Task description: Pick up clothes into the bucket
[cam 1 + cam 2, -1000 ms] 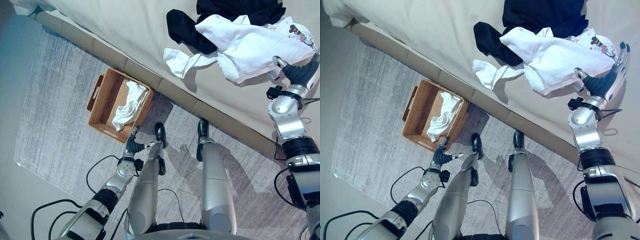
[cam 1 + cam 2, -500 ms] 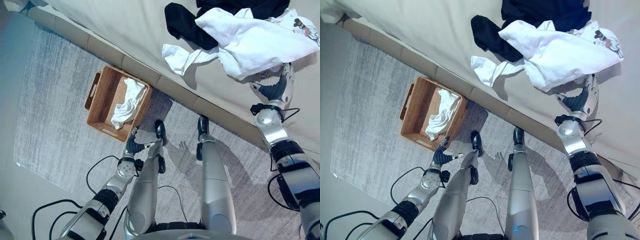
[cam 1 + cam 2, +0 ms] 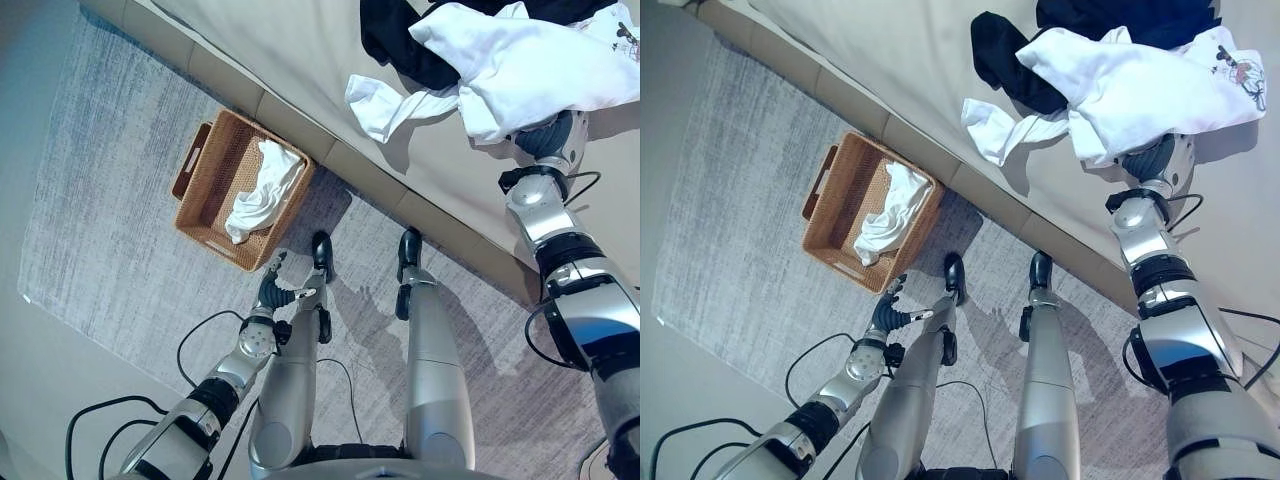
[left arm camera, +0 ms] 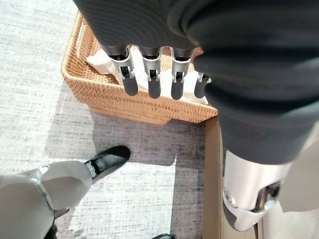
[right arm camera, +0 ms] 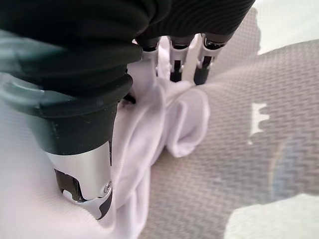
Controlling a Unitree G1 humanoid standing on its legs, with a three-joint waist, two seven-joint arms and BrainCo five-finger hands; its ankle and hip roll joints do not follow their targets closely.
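Reaching under white garment on bed at 1 o'clock; right hand fingers hidden in cloth, not gripping.
Soft, light, floppy fabric, best bunched at the near fold; basket at 10 o'clock, left hand relaxed, empty.

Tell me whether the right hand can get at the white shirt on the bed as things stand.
Probably yes. The right hand is already at the edge of the white shirt on the bed, fingers against its folds, nothing between them.
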